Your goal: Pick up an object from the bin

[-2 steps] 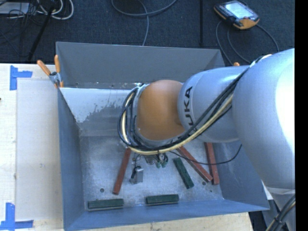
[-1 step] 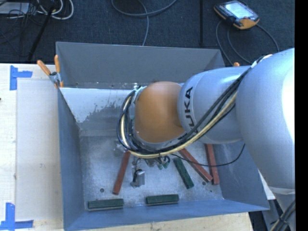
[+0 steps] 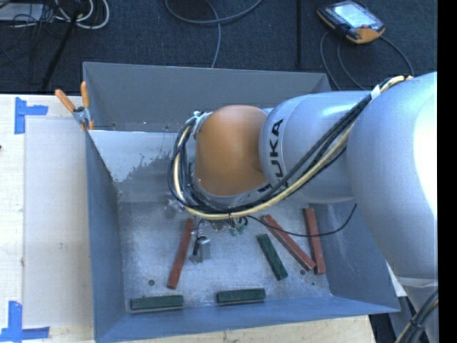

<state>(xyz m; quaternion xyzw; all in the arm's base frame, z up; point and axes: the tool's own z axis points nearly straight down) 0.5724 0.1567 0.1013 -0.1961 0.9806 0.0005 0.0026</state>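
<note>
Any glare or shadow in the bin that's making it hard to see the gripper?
Camera view: a pale sheen lies on the bin's back-left wall; the floor is dimmer under the orange cover, where the gripper hangs beside a reddish-brown stick; the two dark green bars at the front are evenly lit.

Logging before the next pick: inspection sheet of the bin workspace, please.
Surface: grey metal bin, floor scuffed and speckled.
Job's things: left red-brown stick lies beside the hand.
Clutter: two more red-brown sticks at the right; tilted green bar; two green bars along the near wall.
Grippers: hand low over the floor; grip unclear.
Cables: cable bundle loops round the orange wrist cover; loose cables behind the bin.
Surroundings: dark carpet, handheld unit.
</note>
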